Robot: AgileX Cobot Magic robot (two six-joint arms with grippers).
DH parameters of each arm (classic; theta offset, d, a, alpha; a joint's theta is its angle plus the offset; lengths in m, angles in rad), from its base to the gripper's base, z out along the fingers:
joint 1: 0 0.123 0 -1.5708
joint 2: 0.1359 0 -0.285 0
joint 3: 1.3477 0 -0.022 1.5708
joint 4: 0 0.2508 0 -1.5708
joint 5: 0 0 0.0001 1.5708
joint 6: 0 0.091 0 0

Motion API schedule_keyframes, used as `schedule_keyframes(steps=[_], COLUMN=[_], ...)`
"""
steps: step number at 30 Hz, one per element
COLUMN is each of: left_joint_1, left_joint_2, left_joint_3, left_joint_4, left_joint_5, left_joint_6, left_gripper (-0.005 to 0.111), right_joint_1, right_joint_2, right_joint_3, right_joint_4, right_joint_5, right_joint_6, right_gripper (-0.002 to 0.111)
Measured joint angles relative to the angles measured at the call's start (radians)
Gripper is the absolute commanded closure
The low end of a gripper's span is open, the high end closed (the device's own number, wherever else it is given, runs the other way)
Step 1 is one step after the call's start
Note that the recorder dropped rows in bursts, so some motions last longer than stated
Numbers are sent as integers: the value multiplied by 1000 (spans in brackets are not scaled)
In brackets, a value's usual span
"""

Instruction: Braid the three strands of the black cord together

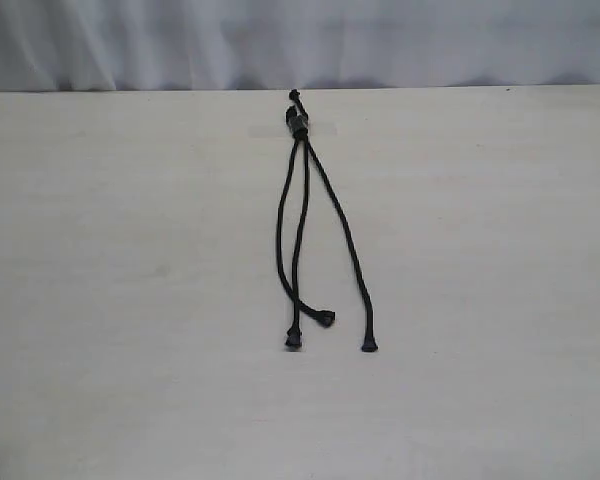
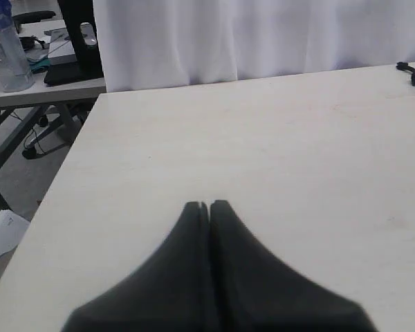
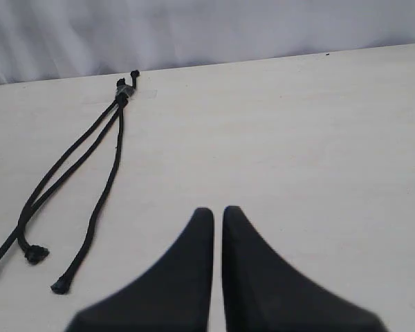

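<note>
Exterior view: the black cord (image 1: 300,127) lies flat on the pale tabletop (image 1: 500,300), with neither claw touching it. Its knotted end sits close to the far edge, about midway along that edge. From there the three strands (image 1: 304,165) run toward the near edge and stop around the middle of the tabletop. Two of them cross just before their knobbed tips (image 1: 326,319). The third strand (image 1: 369,345) lies apart on the side toward the right edge, touching neither of the others. A white curtain (image 1: 430,40) hangs behind the far edge.

In the left wrist view the left claw (image 2: 209,206) is closed, its fingers pressed together on nothing, over bare tabletop near the left edge. In the right wrist view the right claw (image 3: 217,209) has its fingers drawn together with only a thin slit between them. It holds nothing and is well apart from the cord.
</note>
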Motion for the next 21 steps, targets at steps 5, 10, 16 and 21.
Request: schedule_keyframes(steps=[5,10,16,21], left_joint_1=[0,0,0,0], left_joint_2=[0,0,0,0], left_joint_3=[0,0,0,1], left_joint_4=[0,0,25,112], left_joint_5=[0,0,0,-12], left_joint_6=[0,0,0,0], left_gripper=[107,107,107,107], right_joint_1=[0,0,0,0], right_joint_2=[0,0,0,0], right_joint_3=[0,0,0,0], right_joint_4=[0,0,0,0], right_joint_5=[0,0,0,-86], right_joint_6=[0,0,0,0], right_gripper=[104,104,104,104])
